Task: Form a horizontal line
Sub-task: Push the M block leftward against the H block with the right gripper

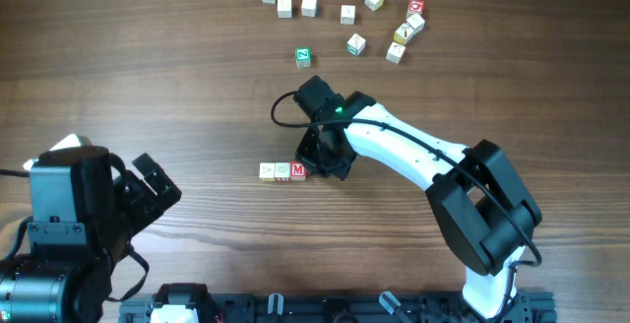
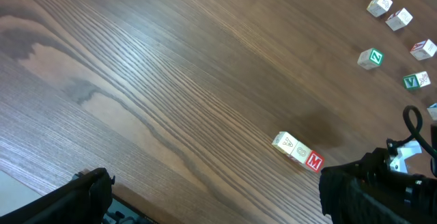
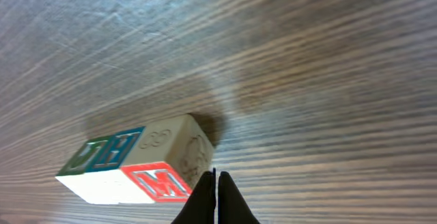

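Overhead: horizontal line (image 1: 283, 171) of three cubes looks formed — little left to do.
My right gripper (image 3: 215, 188), pinched together and empty, sits at its 3 o'clock; left gripper (image 1: 153, 193) spread wide.

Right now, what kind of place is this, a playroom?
Probably a robot test bench, not a playroom: a left arm and right arm stand at a wooden table, with loose letter cubes and a row of three.

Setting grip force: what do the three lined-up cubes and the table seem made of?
The cubes look like pale wood, matte, with painted, letter-stamped faces. The table shows dark wood grain with slight sheen; veneer or laminate, cannot tell.
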You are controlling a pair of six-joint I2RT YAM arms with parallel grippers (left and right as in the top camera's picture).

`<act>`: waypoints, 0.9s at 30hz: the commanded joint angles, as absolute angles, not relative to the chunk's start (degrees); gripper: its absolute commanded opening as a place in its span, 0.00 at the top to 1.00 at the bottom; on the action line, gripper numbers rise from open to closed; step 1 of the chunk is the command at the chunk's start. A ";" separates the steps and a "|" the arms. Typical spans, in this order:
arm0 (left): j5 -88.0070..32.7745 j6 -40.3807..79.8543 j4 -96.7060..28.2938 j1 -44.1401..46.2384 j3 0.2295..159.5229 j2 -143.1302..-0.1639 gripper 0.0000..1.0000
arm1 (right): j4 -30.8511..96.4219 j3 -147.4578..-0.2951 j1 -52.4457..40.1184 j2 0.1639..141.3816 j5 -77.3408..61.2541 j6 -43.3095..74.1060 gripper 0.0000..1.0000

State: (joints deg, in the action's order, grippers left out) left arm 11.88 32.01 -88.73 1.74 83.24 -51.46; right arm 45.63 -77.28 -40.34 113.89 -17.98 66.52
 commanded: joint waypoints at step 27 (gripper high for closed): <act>11.38 31.94 -88.66 1.37 83.42 -51.37 0.00 | 44.23 -77.12 -40.69 114.96 -10.26 67.53 0.95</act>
State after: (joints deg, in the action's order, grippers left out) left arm 11.88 32.01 -88.73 1.74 83.26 -51.46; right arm 44.29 -77.28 -40.16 113.89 -10.24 66.81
